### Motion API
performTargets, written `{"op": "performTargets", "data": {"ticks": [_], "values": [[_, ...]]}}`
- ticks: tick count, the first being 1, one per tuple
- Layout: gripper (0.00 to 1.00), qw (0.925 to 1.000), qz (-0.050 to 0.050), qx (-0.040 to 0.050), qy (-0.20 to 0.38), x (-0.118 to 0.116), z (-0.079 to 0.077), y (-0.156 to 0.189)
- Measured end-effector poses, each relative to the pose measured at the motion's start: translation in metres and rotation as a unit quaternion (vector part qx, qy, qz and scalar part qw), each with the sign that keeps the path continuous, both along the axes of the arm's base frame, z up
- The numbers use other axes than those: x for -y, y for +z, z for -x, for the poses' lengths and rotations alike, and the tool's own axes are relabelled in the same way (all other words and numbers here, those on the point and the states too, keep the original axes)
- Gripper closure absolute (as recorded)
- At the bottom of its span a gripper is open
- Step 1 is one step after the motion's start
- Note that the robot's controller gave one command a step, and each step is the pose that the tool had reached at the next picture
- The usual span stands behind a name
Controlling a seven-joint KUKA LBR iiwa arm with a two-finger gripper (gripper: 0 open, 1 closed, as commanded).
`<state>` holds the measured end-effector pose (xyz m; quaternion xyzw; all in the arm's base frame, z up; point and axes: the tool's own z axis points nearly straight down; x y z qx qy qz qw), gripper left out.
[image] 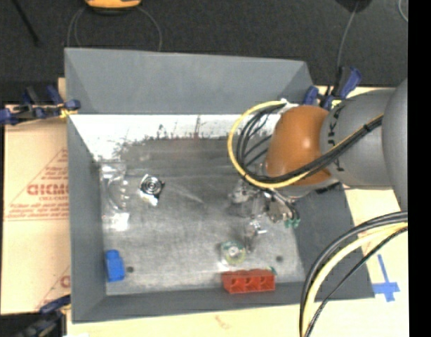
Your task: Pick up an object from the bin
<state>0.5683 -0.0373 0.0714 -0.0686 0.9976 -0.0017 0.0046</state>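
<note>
— Greenish round disc (233, 253): where does it lie in the bin (187, 90)?
— On the floor, right of centre, near the edge closest to the camera. A red brick (248, 281) sits just beyond it, against that edge's wall.
— And the tool (252, 225)?
— Just behind the disc, slightly to its right, below the orange wrist cover (296, 146). Wide or narrow, I cannot tell.
— Anything else?
— A blue block (114, 265) in the near left corner, and a silvery round piece (151, 187) beside clear plastic (116, 199) toward the left edge.
</note>
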Motion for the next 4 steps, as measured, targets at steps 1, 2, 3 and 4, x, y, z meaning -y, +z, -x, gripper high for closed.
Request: {"op": "performTargets", "data": {"ticks": [1, 2, 3, 4], "values": [[0.0, 0.9999, 0.0, 0.0133, -0.004, -0.006, 0.066, 0.005], [0.0, 0.9967, 0.003, 0.02, 0.078, -0.046, 0.076, 0.007], [1.0, 0.9967, 0.002, 0.0158, 0.079, -0.046, 0.078, 0.006], [1.0, 0.9944, 0.0, 0.0016, 0.105, -0.06, 0.067, 0.202]]}}
